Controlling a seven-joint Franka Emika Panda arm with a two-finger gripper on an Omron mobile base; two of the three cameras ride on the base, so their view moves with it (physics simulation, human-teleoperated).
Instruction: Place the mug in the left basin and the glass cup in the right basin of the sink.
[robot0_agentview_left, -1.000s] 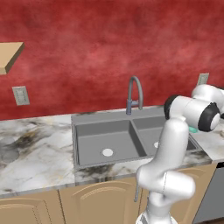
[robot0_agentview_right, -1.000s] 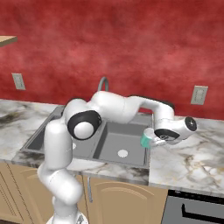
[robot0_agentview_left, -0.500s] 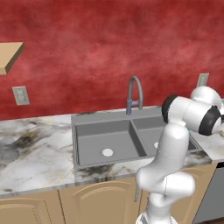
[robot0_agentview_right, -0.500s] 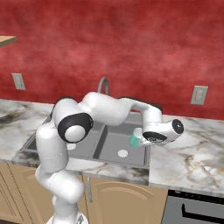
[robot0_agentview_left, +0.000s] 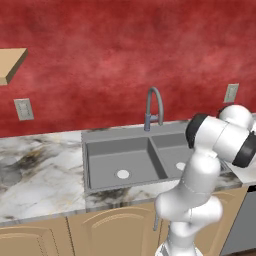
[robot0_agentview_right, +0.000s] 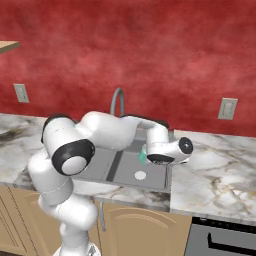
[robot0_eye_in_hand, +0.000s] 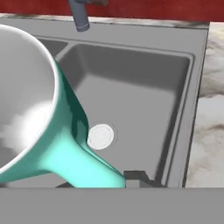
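The teal mug (robot0_eye_in_hand: 65, 144) looms at the left of the hand view, tilted, with its pale inside toward the camera. My gripper (robot0_agentview_right: 146, 156) is shut on it, and one dark fingertip (robot0_eye_in_hand: 136, 176) peeks out beneath it. The mug (robot0_agentview_right: 142, 158) hangs over the sink's narrower right basin (robot0_eye_in_hand: 131, 96), above its white drain (robot0_eye_in_hand: 100, 135). The wider left basin (robot0_agentview_left: 117, 157) lies left of the divider, under the arched tap (robot0_agentview_left: 154, 107). My arm covers part of the right basin (robot0_agentview_left: 170, 150). The glass cup is out of view.
Marble counter (robot0_agentview_left: 35, 175) runs on both sides of the sink, and also shows to its right (robot0_agentview_right: 210, 165). Wall outlets (robot0_agentview_left: 22, 109) (robot0_agentview_right: 227, 108) sit on the red wall. A wooden shelf (robot0_agentview_left: 10, 62) juts out high at the left. A dark appliance front (robot0_agentview_right: 225, 240) stands at the lower right.
The arm has swung left with the mug, from over the right counter edge to above the right basin. Its elbow folded closer to the base.
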